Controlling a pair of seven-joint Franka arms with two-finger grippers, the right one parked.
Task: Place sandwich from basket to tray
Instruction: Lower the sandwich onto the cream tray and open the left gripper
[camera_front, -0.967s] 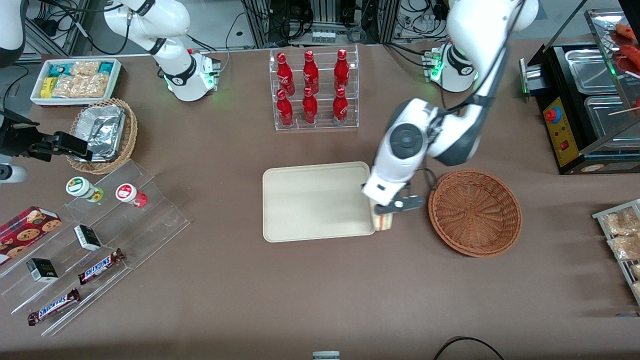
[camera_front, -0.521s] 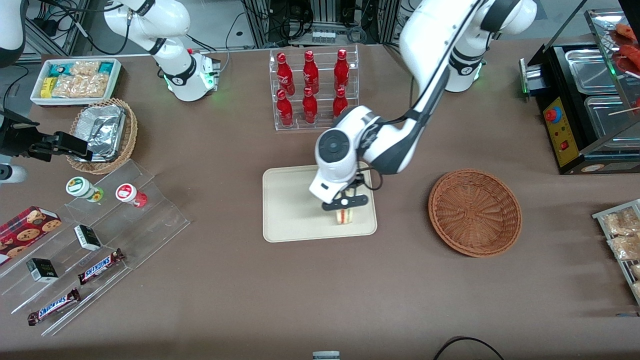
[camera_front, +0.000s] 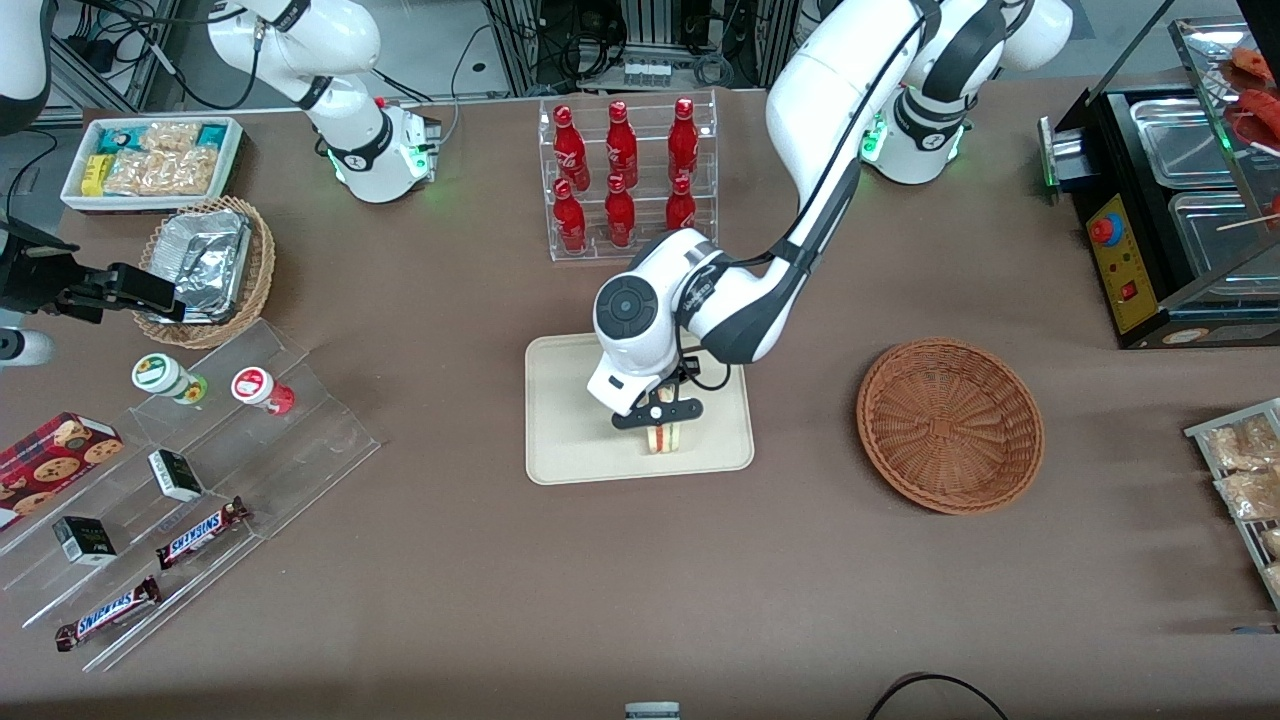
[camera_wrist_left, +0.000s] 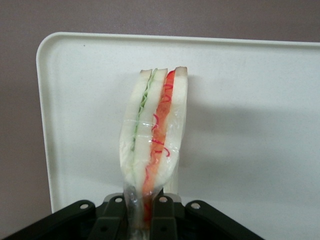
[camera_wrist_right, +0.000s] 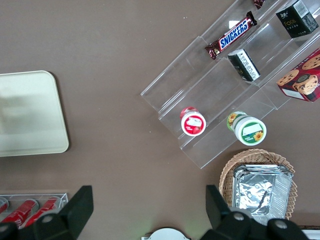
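The gripper (camera_front: 660, 417) hangs over the tray (camera_front: 565, 440), fingers clamped on the sandwich (camera_wrist_left: 152, 137), which is held on edge with its red and green filling showing, above the tray's half nearer the front camera. The basket (camera_front: 950, 425) sits bare, toward the working arm's end of the table. This looks like the placing step: next comes lowering to the tray floor, then spreading the fingers.

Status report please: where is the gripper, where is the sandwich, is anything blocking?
Gripper over the tray, shut on the sandwich. Sandwich out of the basket, held edge-up above the tray. Nothing in the way on the tray.
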